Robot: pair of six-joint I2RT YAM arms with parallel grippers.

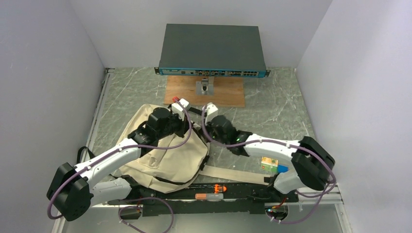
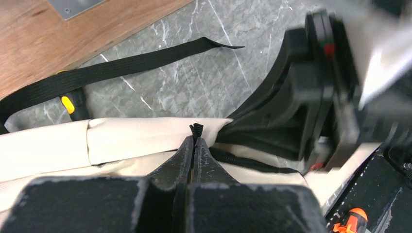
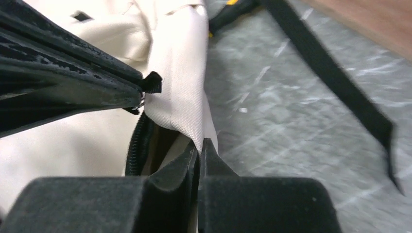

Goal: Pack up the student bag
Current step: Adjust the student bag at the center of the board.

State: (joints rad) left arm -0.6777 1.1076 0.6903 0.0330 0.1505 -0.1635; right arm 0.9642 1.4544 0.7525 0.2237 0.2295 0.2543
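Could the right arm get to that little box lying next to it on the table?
Probably, yes: the box lies uncovered beside that arm. But the right claw is pinched shut on the edge of the bag, so it must let go first.

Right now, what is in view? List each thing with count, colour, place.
student bag: one, beige with black trim, table centre-left
network switch: one, dark grey, at back
wooden board: one, brown, before switch
small carton: one, yellow-green, right of bag
screwdriver: one, orange handle, near edge
pen-like item: one, orange-grey, near edge
black strap: one, on table beyond bag
left gripper: one, black, shut on bag's zipper tab
right gripper: one, black, shut on bag's fabric edge
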